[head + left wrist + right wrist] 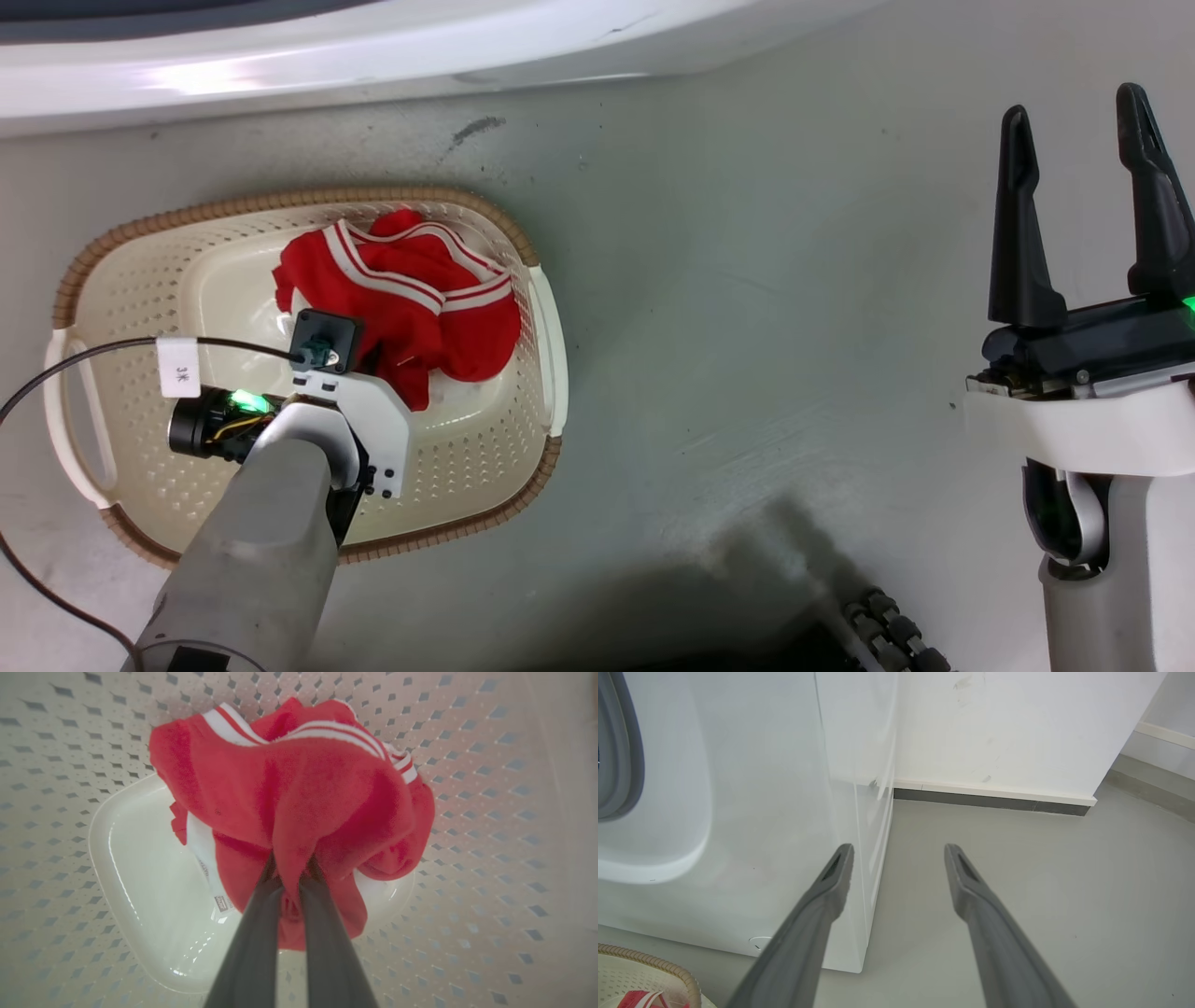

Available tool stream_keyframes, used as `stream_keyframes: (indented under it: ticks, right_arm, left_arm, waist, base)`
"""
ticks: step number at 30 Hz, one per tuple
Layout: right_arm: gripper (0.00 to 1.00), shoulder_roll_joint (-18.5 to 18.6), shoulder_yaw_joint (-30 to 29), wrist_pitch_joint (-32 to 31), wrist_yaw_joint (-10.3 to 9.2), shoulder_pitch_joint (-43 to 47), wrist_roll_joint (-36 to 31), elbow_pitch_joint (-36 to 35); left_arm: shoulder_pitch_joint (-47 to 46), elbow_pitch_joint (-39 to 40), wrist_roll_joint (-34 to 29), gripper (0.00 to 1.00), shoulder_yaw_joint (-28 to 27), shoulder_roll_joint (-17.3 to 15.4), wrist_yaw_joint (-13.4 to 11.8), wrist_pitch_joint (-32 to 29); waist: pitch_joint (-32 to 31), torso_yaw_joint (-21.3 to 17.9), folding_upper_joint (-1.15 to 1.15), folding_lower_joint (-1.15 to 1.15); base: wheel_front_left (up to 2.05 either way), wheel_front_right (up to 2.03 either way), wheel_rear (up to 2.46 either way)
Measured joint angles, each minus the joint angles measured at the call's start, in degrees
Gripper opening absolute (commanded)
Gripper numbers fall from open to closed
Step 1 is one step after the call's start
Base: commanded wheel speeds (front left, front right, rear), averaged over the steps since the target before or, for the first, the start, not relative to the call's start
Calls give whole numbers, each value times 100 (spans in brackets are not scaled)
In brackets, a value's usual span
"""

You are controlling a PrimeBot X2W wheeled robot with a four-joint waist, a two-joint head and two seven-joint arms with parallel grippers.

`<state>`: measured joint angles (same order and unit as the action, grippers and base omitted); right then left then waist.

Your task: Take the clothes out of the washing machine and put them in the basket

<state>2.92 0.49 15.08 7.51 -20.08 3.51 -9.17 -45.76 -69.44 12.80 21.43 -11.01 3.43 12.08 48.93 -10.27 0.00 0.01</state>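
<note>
Head cam first: the cream basket sits on the grey floor just in front of the white washing machine. The red clothes with the white stripes are bunched up inside it, toward its far right part. The left arm slants down into the basket, and from up here its wrist covers the fingers. The right hand is well off to the right over the floor, fingers apart with nothing between them. Left wrist cam: the left hand is pinched tight on a fold of the red fabric, with cloth squeezed between the two fingers. The rest of the bundle lies on the basket's glossy bottom and runs up against the perforated wall. A white tag with small print pokes out on the left of the pile. Right wrist cam: that hand's fingers are spread wide, holding nothing, pointing toward the machine's front corner. The grey gasket is at the left edge, with a white wall behind. The basket's brown rim and a sliver of red show in the lower left corner.
</note>
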Motion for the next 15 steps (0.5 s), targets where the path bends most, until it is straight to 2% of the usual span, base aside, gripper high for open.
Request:
stream_keyframes:
  ticks: [4, 5, 6, 11, 15]
  right_arm:
    - [100, -1, 22, 0, 0, -33, 13, -1]
    - [100, -1, 32, 0, 0, -53, 26, 1]
    - [100, -1, 38, 0, 0, -65, 34, 3]
    - [100, 0, 26, 0, 0, -58, 53, 94]
    - [100, -2, 66, 0, 0, -12, 45, 180]
  left_arm:
    - [-105, -243, -214, 0, 248, -12, -40, -221]
    - [-122, -272, -222, 35, 275, -11, -40, -274]
    - [-134, -290, -249, 100, 319, -9, -34, -281]
    - [-118, -353, -230, 100, 389, 76, 53, -265]
    - [23, -372, 80, 100, 151, 163, -43, 29]
  waist:
    - [130, -45, 0, 0]
    - [137, -57, 0, 0]
    - [133, -67, 0, 0]
    - [-34, -51, 0, -1]
    - [-306, -2, 0, -1]
  base:
    - [0, 0, 0]
    - [0, 0, 0]
    - [0, 0, 0]
    - [0, 0, 0]
    - [0, 0, 0]
